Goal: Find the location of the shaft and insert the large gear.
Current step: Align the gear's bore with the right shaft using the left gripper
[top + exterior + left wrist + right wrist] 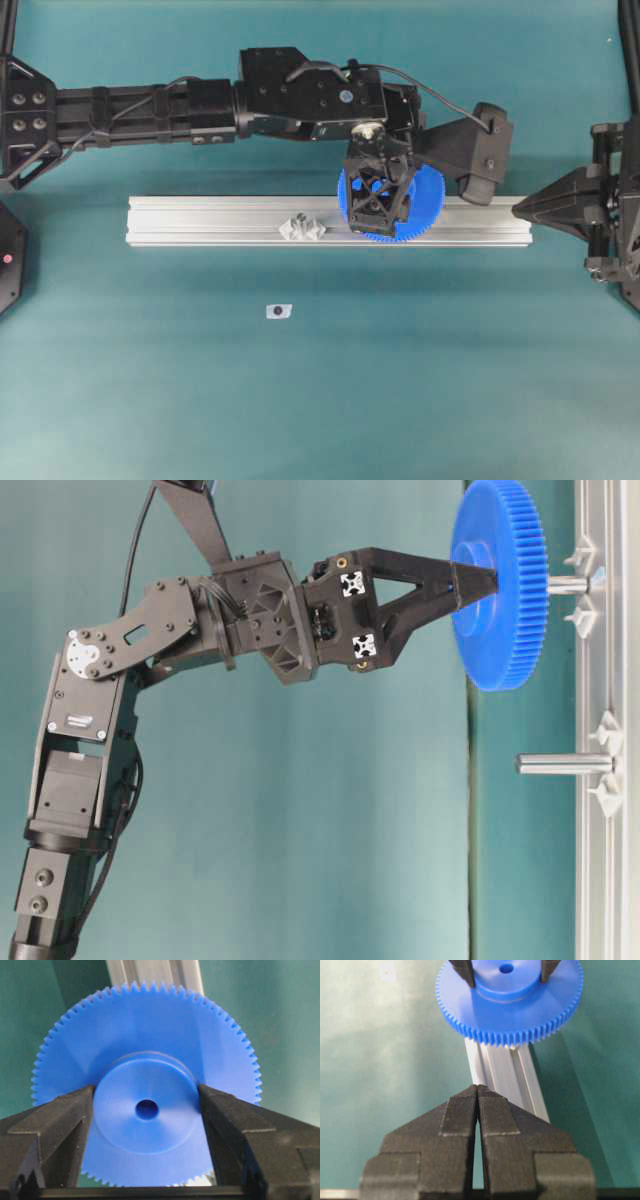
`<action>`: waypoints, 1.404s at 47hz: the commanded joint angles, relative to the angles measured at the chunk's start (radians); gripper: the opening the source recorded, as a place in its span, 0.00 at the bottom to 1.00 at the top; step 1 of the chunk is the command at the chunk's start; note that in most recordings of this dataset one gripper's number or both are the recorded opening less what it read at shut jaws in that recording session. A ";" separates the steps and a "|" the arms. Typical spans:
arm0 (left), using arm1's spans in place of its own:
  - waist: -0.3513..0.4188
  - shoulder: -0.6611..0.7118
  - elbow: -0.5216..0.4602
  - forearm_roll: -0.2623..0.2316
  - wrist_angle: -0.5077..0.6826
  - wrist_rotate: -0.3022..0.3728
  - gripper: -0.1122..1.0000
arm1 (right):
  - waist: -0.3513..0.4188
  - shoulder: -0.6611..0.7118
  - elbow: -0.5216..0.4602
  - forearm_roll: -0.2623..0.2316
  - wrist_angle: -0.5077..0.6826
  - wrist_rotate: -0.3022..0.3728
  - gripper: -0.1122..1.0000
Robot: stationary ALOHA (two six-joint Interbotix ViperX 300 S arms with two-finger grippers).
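**Friend:** What is in your left jaws?

**Me:** My left gripper (147,1105) holds the large gear (145,1060), a flat bright blue plastic disc with small teeth all round. The two black fingers (55,1125) press on the sides of its raised round hub. The little hole in the middle shows between them.

**Friend:** Where is the gear?

**Me:** It is over the long silver metal rail (200,220) that lies on the green worktop (400,380). From the side, the gear sits at the tip of a small metal pin (567,583) that stands up from the rail. I cannot tell if the pin is inside the hole.

**Friend:** Is there another pin?

**Me:** Yes, the shaft (562,764) stands further along the rail, bare, with pale diamond-shaped mounts (608,730) beside it. From above it is left of the gear.

**Friend:** And your right jaws?

**Me:** My right gripper (477,1092) is pressed together with nothing in it. It points at the end of the rail, near it.

**Friend:** Anything else?

**Me:** A tiny grey tab with a dark hole (278,311) lies on the worktop, well apart from the rail.
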State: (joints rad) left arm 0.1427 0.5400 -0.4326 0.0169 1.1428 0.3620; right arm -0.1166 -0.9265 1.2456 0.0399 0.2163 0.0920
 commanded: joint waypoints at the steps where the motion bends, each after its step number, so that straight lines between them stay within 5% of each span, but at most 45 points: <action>1: 0.031 -0.023 -0.029 0.006 0.000 0.011 0.73 | -0.003 0.003 -0.009 0.000 -0.005 0.009 0.11; 37: 0.026 -0.018 -0.046 0.006 0.002 0.038 0.74 | -0.002 0.003 -0.011 0.000 -0.003 0.011 0.11; 45: 0.026 -0.021 -0.049 0.006 0.002 0.034 0.88 | -0.002 0.003 -0.012 0.002 -0.005 0.011 0.11; 66: 0.020 -0.023 -0.061 0.006 0.025 0.034 0.87 | -0.002 0.003 -0.014 0.003 -0.003 0.011 0.11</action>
State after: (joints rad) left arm 0.1473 0.5476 -0.4587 0.0184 1.1597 0.3927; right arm -0.1166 -0.9281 1.2456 0.0414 0.2178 0.0920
